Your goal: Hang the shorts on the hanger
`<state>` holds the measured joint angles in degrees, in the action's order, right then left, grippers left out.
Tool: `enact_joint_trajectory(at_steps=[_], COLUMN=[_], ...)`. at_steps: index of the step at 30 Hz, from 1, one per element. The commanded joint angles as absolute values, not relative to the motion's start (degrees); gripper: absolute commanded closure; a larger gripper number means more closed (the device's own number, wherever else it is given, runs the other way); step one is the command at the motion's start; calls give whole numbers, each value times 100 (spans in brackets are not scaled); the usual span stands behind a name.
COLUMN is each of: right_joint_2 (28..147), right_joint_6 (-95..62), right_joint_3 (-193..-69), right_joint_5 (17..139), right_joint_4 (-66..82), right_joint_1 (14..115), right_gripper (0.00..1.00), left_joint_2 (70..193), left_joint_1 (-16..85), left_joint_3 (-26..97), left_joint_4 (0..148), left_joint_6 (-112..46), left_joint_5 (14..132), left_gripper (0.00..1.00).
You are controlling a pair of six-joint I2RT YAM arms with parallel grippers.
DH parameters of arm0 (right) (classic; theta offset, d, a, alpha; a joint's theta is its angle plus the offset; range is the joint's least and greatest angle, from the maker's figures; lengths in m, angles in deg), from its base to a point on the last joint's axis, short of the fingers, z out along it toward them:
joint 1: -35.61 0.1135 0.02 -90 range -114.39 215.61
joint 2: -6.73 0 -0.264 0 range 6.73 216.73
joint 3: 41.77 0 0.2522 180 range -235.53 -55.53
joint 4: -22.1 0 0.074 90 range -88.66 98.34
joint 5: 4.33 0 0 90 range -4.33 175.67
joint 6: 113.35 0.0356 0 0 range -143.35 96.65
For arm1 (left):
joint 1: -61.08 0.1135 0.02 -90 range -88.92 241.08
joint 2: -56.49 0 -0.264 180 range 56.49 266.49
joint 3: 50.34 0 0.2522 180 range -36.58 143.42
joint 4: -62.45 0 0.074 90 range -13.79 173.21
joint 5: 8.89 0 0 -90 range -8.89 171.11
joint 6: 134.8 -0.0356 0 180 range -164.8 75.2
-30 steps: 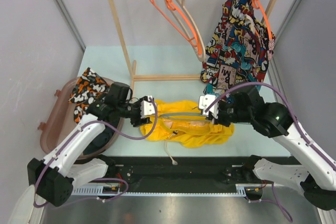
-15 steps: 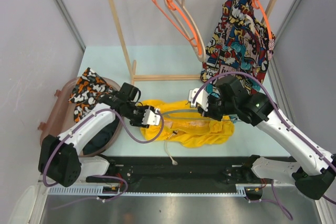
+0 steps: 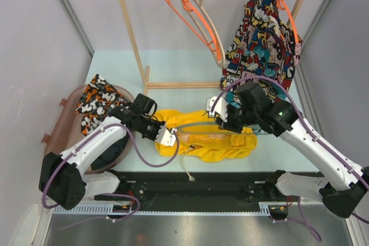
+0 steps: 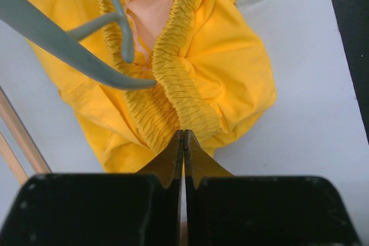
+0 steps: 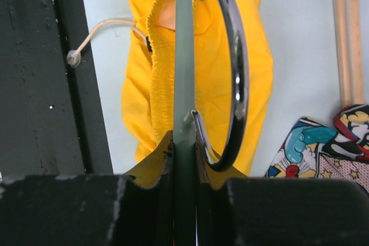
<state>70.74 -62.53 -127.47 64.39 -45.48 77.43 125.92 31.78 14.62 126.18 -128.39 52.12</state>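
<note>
Now pinching the shorts at the waistband with left end effector, clamping the hanger by its bar with right end effector. Lying in the basket: patterned cloth.

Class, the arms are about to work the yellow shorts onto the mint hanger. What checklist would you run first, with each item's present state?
1. Right tool clamps the hanger: ok, shut on its bar beside the metal hook.
2. Left tool closed at the waistband: ok.
3. Left tool actually pinching fabric: cannot tell.
4. Drawstring free of both tools: ok.
5. Shorts hung on the hanger: not ok, they lie on the table.
</note>
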Motion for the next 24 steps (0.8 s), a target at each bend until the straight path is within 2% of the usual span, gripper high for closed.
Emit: enact_joint_trajectory(at_steps=[1, 8, 24], right_joint_2=[7247, 7536, 8152], right_joint_6=[-6159, -6080, -6194], right_joint_3=[-12927, -12874, -12769], right_joint_5=[6325, 6484, 5553], right_joint_4=[-4220, -3860, -3262], right_joint_1=[7867, 8017, 8078], right_gripper=[100, 100, 100], left_joint_2=[12461, 12347, 12012], left_joint_1=[3111, 3093, 2768], left_joint_3=[1448, 1553, 1984], left_joint_4=[12780, 12859, 12868], left_joint_6=[-12847, -12794, -12470], left_joint_5=[5132, 5044, 4745], left_gripper=[100, 100, 100])
